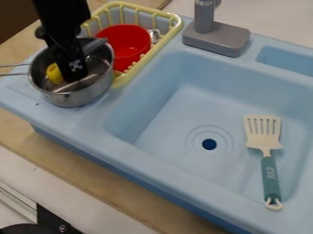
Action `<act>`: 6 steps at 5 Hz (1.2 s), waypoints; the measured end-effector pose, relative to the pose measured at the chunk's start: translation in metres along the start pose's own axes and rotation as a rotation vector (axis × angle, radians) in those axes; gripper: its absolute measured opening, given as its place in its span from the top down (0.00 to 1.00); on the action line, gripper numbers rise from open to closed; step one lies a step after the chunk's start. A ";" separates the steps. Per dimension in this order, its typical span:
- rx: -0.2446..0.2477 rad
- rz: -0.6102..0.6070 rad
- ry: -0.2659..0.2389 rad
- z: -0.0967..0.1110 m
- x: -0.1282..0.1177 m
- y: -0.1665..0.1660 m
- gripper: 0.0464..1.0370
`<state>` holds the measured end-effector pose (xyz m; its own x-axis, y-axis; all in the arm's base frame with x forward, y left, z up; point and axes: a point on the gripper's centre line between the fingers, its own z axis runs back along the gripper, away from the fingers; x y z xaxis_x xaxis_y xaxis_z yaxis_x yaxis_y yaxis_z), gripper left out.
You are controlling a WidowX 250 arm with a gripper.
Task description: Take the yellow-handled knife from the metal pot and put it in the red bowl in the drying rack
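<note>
A metal pot [72, 99] was seen on the ledge at the left corner of the light blue sink unit [128, 148], with its wire handle [13, 69] pointed out to the left. Inside the pot, a small yellow thing [55, 73] was seen by its left wall, just beside the black gripper [74, 75], which was lowered into the pot from above. Whether the gripper was spread, pressed together or pinching anything could not be told. Just beside the pot, a pale yellow rack [147, 57] was set along the sink unit's back edge, with a red bowl [125, 43] held in it. To the right of the rack, a grey faucet [217, 37] was mounted by the same edge. In the basin, a spatula [269, 173] was laid near the right wall, its slotted cream blade pointed toward the back and its teal handle toward the front edge; the dark drain [209, 144] was placed to its left.
</note>
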<state>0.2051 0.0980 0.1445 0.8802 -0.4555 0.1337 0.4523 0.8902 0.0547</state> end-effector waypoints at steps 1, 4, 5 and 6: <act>0.017 0.014 -0.029 0.020 0.003 -0.001 0.72; 0.037 0.069 -0.160 0.059 0.055 0.034 0.72; 0.023 0.065 -0.186 0.044 0.076 0.055 0.72; 0.017 0.065 -0.180 0.030 0.088 0.069 0.72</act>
<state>0.3097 0.1196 0.1894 0.8665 -0.3892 0.3126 0.3919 0.9182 0.0572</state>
